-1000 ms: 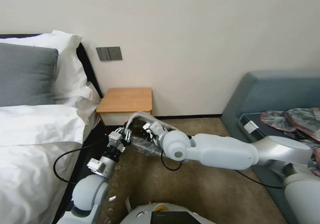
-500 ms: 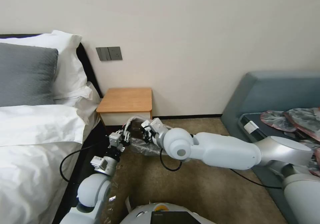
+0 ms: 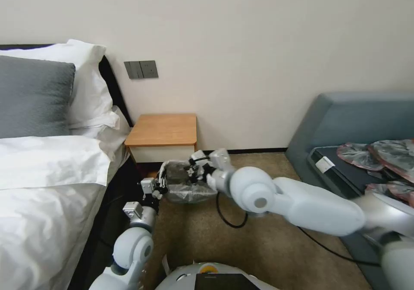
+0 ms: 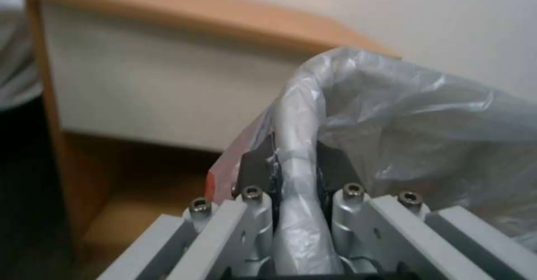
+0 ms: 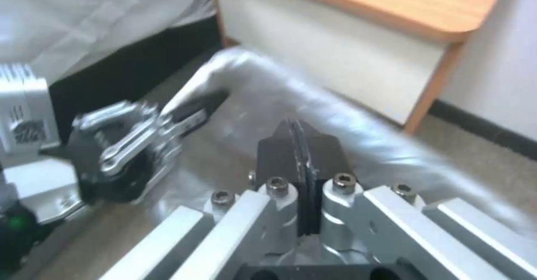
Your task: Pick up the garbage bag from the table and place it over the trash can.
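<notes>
My head view shows the garbage bag (image 3: pixel 187 185) draped over the trash can (image 3: pixel 189 194) below the table (image 3: pixel 161 130). Left wrist view: left gripper (image 4: pixel 295 166) clamps the bagged rim. Right gripper (image 5: pixel 299 145) pinched closed on nothing.

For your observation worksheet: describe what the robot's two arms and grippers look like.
Both arms have smooth white-grey shells with rounded ball-like joints and a loose black cable. The left gripper and right gripper are bare silver metal with hex screws and dark flat finger pads.
</notes>
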Robot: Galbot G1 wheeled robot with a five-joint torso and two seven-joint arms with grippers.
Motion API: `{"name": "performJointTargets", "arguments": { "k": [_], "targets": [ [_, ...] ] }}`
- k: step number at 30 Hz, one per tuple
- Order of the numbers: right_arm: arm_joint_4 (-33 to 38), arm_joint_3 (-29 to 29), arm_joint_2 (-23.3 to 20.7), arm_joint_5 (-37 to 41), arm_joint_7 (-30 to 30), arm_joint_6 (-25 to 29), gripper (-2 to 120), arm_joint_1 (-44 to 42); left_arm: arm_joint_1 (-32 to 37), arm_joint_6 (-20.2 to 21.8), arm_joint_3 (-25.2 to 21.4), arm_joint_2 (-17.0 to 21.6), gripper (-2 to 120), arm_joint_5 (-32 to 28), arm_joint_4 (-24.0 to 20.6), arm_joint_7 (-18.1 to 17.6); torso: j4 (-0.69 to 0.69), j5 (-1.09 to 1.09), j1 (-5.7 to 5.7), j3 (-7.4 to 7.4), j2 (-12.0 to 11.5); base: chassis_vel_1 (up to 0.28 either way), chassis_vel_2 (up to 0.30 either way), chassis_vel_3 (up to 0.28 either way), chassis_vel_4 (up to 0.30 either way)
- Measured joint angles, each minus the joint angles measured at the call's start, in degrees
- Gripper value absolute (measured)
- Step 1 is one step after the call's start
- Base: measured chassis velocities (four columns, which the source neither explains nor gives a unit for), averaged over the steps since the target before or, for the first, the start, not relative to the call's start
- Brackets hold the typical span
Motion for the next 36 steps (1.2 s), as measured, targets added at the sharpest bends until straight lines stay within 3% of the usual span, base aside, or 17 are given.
{"name": "performJointTargets", "arguments": {
  "k": [2, 6, 8, 16, 20, 22, 25, 27, 30, 34, 36],
  "targets": [
    [0.86, 3.69, -3.04, -6.22, -4.85, 1.45, 0, -5.21, 0.43, 1.25, 0.62, -0.16, 7, -1.68, -0.68, -2.28, 0.01, 0.00, 0.00, 0.00, 0.00, 0.000, 0.000, 0.000, 0.000],
    [1.62, 8.25, -5.36, -11.94, -8.49, 2.34, 0, -11.54, 0.76, 2.01, 0.92, -0.11, 7, -2.89, -1.58, -3.10, -0.01, 0.02, 0.00, 0.00, 0.00, 0.000, 0.000, 0.000, 0.000],
    [2.19, 14.16, -8.21, -19.45, -12.46, 3.89, 0, -19.01, 0.90, 2.64, 0.97, 0.15, 7, -4.16, -2.55, -3.38, -0.03, 0.02, 0.00, 0.00, 0.00, 0.000, 0.000, 0.000, 0.000],
    [2.52, 23.56, -10.18, -33.05, -15.70, 7.96, 28, -29.91, 1.42, 4.06, 0.25, -0.19, 7, -6.03, -4.55, -3.63, -0.03, 0.00, 0.00, 0.00, 0.00, 0.000, 0.000, 0.000, 0.000],
    [2.11, 25.90, -8.80, -41.66, -16.96, 10.15, 41, -34.79, 4.12, 4.17, -1.15, -1.17, 7, -5.52, -6.32, -4.07, 0.07, 0.01, 0.00, 0.00, 0.00, 0.000, 0.000, 0.000, 0.000],
    [2.85, 28.11, -7.84, -47.89, -17.11, 12.18, 53, -40.50, 4.56, 4.10, -1.59, -1.23, 7, -5.05, -6.61, -4.14, 0.01, -0.01, 0.00, 0.00, 0.00, 0.000, 0.000, 0.000, 0.000],
    [3.42, 30.93, -6.71, -51.71, -17.31, 13.40, 60, -45.07, 4.70, 4.05, -1.64, -1.15, 7, -4.98, -6.62, -4.09, -0.03, 0.00, 0.00, 0.00, 0.00, 0.000, 0.000, 0.000, 0.000],
    [4.11, 35.40, -4.51, -55.69, -17.95, 14.55, 69, -51.32, 5.02, 3.83, -1.66, -1.06, 7, -4.89, -6.62, -3.99, 0.00, -0.01, 0.00, 0.00, 0.00, 0.000, 0.000, 0.000, 0.000],
    [4.27, 37.30, -3.33, -57.54, -18.36, 15.04, 75, -54.14, 5.16, 3.75, -1.66, -1.00, 7, -4.86, -6.62, -3.91, 0.00, -0.01, 0.00, 0.00, 0.00, 0.000, 0.000, 0.000, 0.000],
    [4.57, 44.71, 4.07, -67.15, -21.14, 18.49, 96, -66.30, 5.38, 3.39, -1.50, -1.13, 7, -4.65, -6.33, -3.46, -0.01, -0.01, 0.00, 0.00, 0.00, 0.000, 0.000, 0.000, 0.000],
    [4.52, 46.24, 6.27, -69.83, -22.16, 19.73, 99, -68.65, 5.54, 3.36, -1.44, -1.13, 7, -4.56, -6.30, -3.33, -0.01, -0.01, 0.00, 0.00, 0.00, 0.000, 0.000, 0.000, 0.000]
  ]
}}
